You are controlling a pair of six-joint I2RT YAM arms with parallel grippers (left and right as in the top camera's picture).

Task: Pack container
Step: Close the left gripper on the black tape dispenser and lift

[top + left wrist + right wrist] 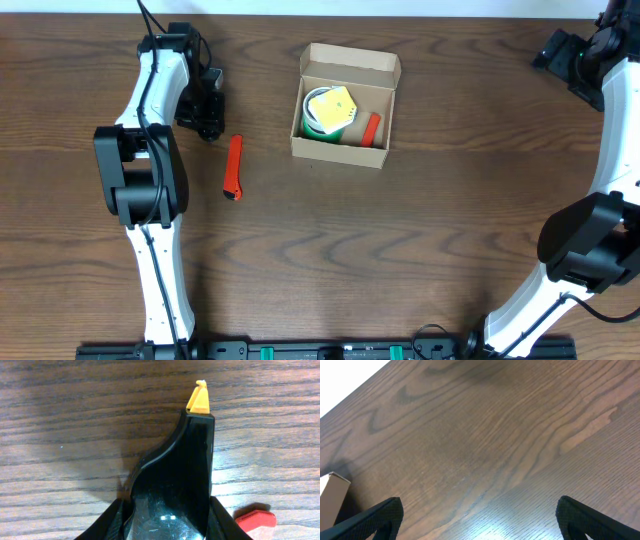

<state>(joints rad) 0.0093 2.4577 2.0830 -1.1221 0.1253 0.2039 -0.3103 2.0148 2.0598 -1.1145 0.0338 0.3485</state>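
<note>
Left gripper [207, 125]: closed in on a black tool [175, 485], with the fingers [114, 519] pressed against its two flanks in the left wrist view.
Black tool: glossy curved body running straight ahead from between the jaws and ending in a small yellow tip [199, 400], which lies low over the wooden table [400, 250].
Red cutter [233, 167]: flat on the table just past the left gripper's fingertips and slightly to one side, not touching them. One red end shows at the lower right edge of the left wrist view.
Right gripper [480, 512]: spread wide, with the fingers [380, 515] at opposite lower corners of its own view. Nothing between them, only bare wood grain ahead.
Container [338, 152]: tan cardboard box, upright and open, with the flap lid folded back on its far side. Well apart from both grippers, nearer the left one and beyond the red cutter from it, and far across the table from the right one.
Inside the container: green tape roll [312, 118] at the end toward the left gripper, a yellow piece [335, 103] lying on top of it, and an orange-red item [371, 128] leaning at the end toward the right gripper.
Tan corner at the left edge of the right wrist view: cannot tell what it belongs to.
</note>
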